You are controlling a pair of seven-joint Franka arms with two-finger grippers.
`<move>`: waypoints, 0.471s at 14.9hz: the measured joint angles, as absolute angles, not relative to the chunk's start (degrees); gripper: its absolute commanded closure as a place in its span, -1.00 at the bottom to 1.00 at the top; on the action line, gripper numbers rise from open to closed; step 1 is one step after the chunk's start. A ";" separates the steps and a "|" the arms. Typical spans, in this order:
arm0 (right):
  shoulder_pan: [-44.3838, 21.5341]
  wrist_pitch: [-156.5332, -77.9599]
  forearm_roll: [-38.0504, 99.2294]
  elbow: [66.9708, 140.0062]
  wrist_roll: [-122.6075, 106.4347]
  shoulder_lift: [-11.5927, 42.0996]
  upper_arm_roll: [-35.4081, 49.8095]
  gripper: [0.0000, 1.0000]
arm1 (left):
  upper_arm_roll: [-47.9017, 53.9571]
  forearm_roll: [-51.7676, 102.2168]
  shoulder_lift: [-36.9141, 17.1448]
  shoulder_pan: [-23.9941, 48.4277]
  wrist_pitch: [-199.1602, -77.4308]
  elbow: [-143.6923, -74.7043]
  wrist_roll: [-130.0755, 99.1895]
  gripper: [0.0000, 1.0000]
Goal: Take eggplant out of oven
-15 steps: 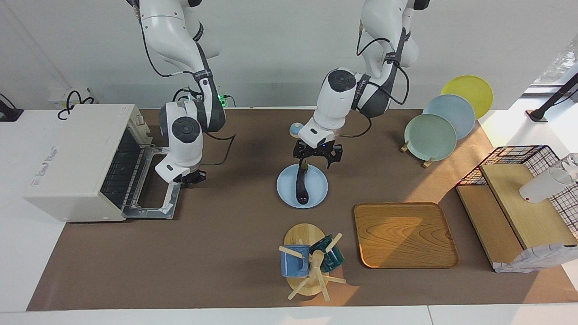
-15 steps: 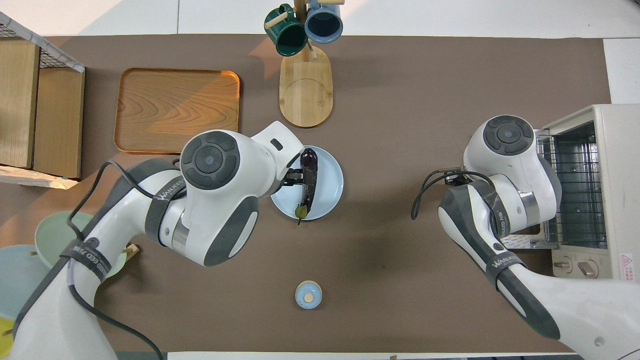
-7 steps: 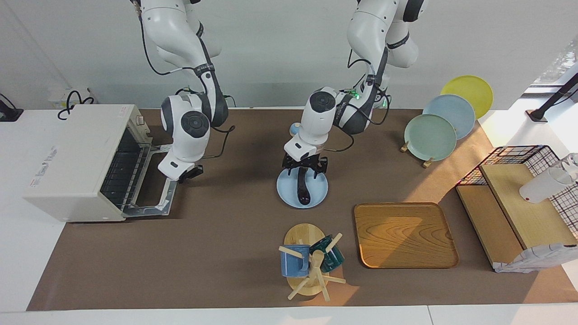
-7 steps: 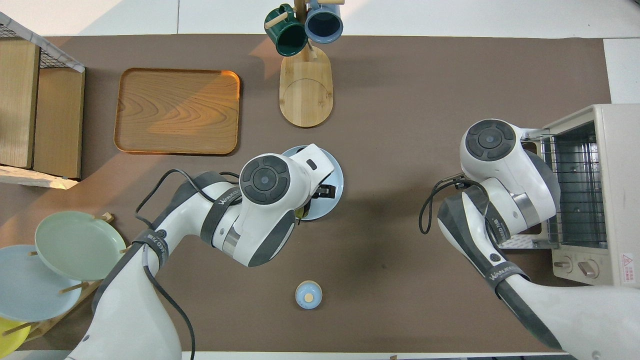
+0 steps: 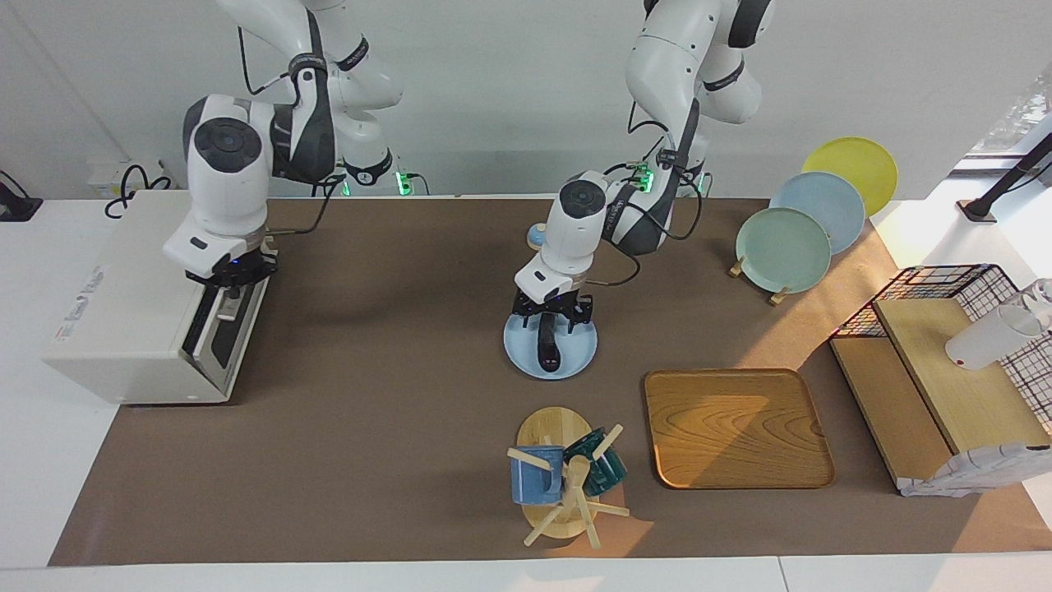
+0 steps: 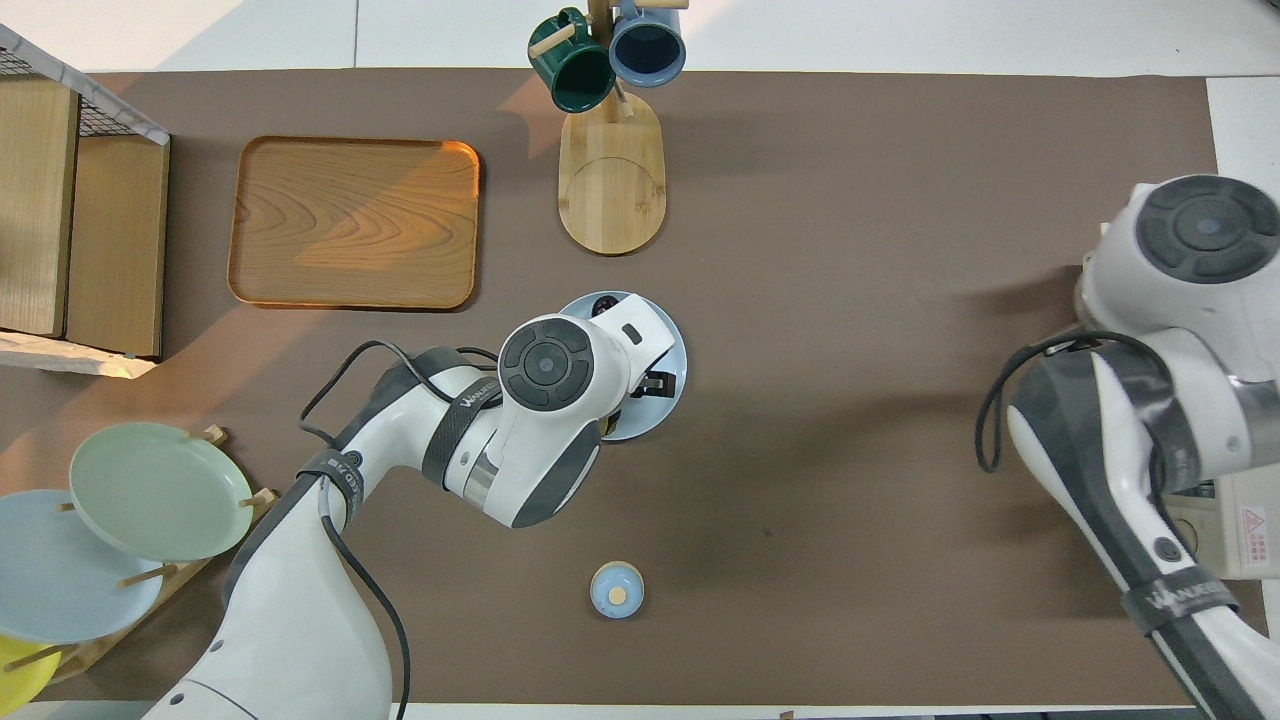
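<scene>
A: Eggplant [image 5: 546, 345] lying on the small light blue plate [image 5: 575, 362], mid-tabletop [image 5: 394, 427], well apart from the oven [image 5: 123, 304]. Left end effector [image 5: 549, 316] low over it, fingers straddling the stem half, spread either side; can't tell if touching. Mostly hidden under the arm in the overhead view.

B: Oven sitting at the right arm's end, door nearly shut now, just leaning a bit. Right end effector [image 5: 233, 284] right at the door's top edge, fingertips pressed together, nothing in them.

A: Any writing? "WANJEED" readable on the forearm bands in the overhead view. Grey lettering on the oven top, too faint to read. Red warning sticker [image 6: 1253, 522] by the oven corner.

B: Counts: three plates in the wooden rack [image 5: 781, 247], green, blue, yellow. Two mugs [image 5: 534, 475] on the mug tree, one blue, one dark green. One wooden tray [image 5: 735, 427]. One little blue knob-lidded thing [image 6: 616, 590] near the robots. One wire-and-wood shelf [image 5: 945, 362] at the left arm's end.
</scene>
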State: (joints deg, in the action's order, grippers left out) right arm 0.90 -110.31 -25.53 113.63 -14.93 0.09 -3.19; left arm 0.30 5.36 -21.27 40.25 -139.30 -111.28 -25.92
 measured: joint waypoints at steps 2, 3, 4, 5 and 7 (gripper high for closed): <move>1.83 -109.10 -21.67 112.80 -15.86 -0.78 -3.18 0.81 | 0.26 5.36 -21.27 40.25 -139.54 -111.22 -25.92 0.04; 1.82 -106.65 -18.75 111.35 -15.86 -1.33 -3.14 0.67 | 0.19 5.36 -21.27 40.24 -139.55 -111.07 -25.91 0.25; 1.82 -103.52 -14.67 108.95 -15.86 -1.87 -3.11 0.50 | 0.07 5.36 -21.27 40.20 -139.54 -110.84 -25.91 0.44; 1.82 -99.85 -10.04 105.59 -15.87 -2.32 -3.09 0.31 | -0.06 5.36 -21.27 40.17 -139.54 -110.56 -25.90 0.67; 1.75 -93.30 -4.63 99.05 -15.88 -2.99 -2.93 -0.70 | -0.20 5.36 -21.27 40.13 -139.53 -110.29 -25.90 1.00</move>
State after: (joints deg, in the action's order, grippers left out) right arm 1.75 -93.30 -4.63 99.05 -15.88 -2.99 -2.93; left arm -0.20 5.36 -21.27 40.13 -139.53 -110.29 -25.90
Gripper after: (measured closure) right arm 0.753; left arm 0.714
